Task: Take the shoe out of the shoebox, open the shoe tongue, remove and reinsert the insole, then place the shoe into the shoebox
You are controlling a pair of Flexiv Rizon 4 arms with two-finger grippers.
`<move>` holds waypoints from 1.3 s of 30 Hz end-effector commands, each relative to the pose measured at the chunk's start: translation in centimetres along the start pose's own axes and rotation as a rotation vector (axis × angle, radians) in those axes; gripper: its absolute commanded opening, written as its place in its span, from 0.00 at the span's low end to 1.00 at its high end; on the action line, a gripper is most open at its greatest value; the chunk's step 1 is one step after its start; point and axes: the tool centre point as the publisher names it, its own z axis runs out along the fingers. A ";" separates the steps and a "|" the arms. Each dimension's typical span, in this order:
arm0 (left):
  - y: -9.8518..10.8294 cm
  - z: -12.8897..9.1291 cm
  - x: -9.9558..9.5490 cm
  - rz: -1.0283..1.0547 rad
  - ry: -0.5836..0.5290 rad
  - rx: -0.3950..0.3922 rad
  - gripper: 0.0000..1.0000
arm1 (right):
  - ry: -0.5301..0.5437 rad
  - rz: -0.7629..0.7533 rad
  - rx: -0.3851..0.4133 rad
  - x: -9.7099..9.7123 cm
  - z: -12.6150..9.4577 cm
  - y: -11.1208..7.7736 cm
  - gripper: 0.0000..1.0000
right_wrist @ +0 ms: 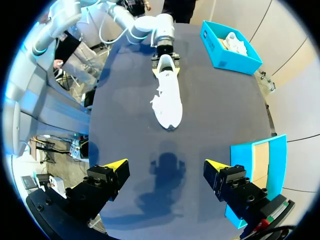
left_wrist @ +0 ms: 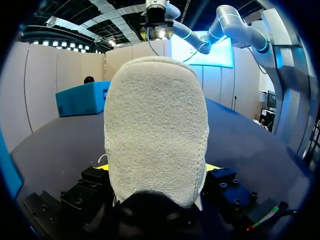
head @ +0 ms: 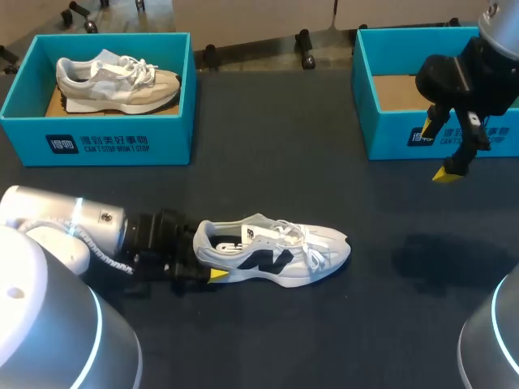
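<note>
On the dark table (head: pixel 324 170), open teal shoebox (head: pixel 389 134) upper right, white shoe (head: pixel 276 251) with black side mark lying lower centre, laces loose, left gripper (left_wrist: pixel 156 167) clamping its heel, right gripper (head: pixel 438 150) spread wide, upper right.

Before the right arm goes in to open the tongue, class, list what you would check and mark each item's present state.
1. Shoe out of its box, lying on the table: ok.
2. Left gripper shut on the shoe's heel: ok.
3. Right gripper open and holding nothing: ok.
4. Right gripper over the shoe: not ok; it hangs by the right shoebox.
5. Right shoebox empty for the return: ok.
6. Laces loose enough: cannot tell.
</note>
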 end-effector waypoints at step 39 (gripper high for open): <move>0.3 0.1 -0.1 -0.002 0.009 -0.007 0.00 | -0.044 0.671 0.130 -5.0 1.8 6.4 1.00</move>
